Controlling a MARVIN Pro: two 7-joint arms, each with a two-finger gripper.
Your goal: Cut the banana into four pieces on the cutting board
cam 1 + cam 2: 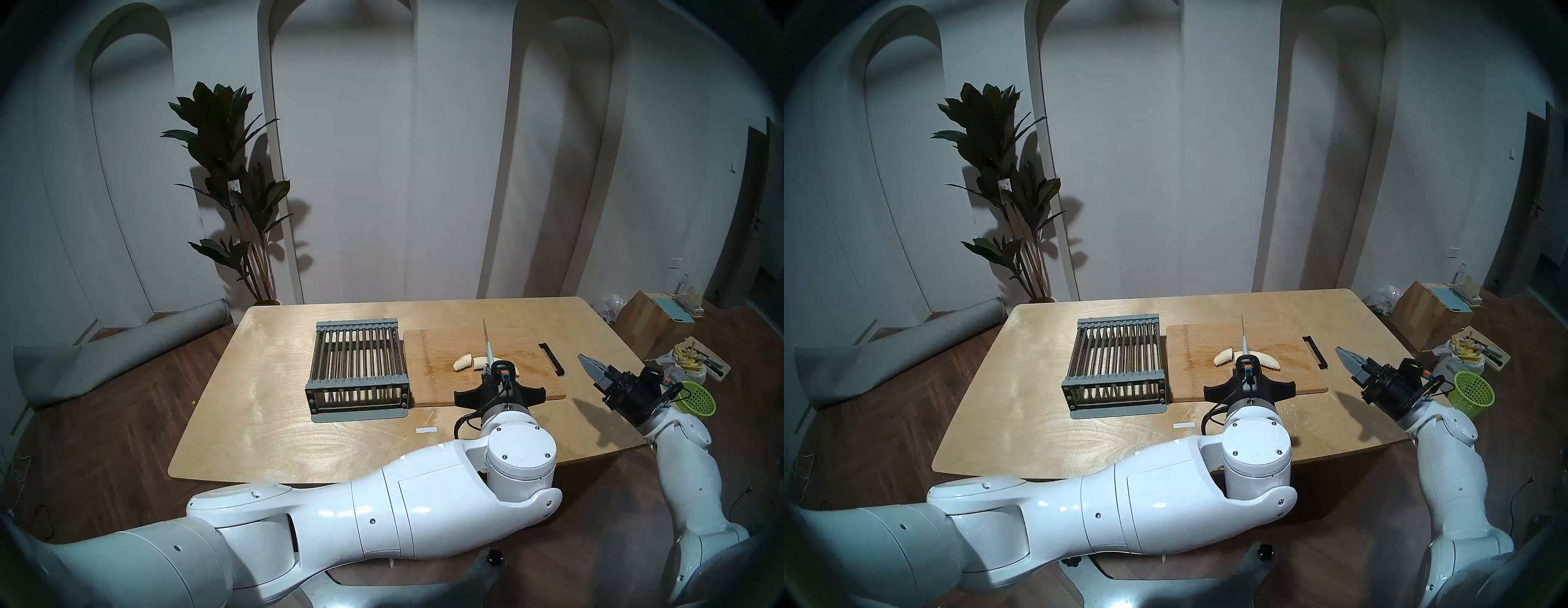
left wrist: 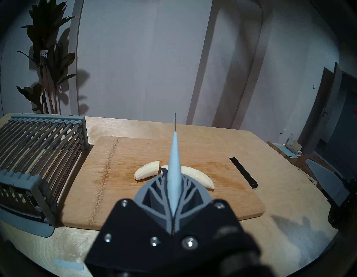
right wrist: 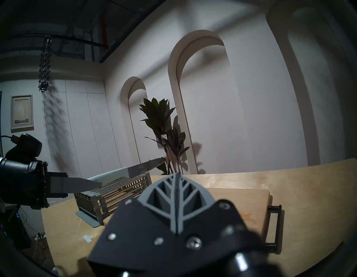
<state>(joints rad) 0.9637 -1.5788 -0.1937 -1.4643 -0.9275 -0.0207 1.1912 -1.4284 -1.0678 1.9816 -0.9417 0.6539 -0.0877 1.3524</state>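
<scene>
The peeled banana lies on the cutting board [image 1: 445, 384] in two visible pieces: a short left piece [image 2: 147, 170] and a longer curved right piece [image 2: 199, 178]. My left gripper [image 2: 173, 179] is shut on a knife with a light-blue handle [image 2: 174, 154], just in front of the banana. The thin blade [image 3: 144, 167] points away from me and slants upward, above the board. The handle hides part of the longer piece. My right gripper [image 1: 587, 363] is shut and empty, in the air right of the board's dark slot handle [image 1: 551, 358].
A grey metal slatted rack [image 1: 358, 365] stands directly left of the board. A strip of white tape [image 1: 426, 430] lies on the table in front. On the floor to the right are a green basket [image 1: 695, 397] and a cardboard box [image 1: 649, 316].
</scene>
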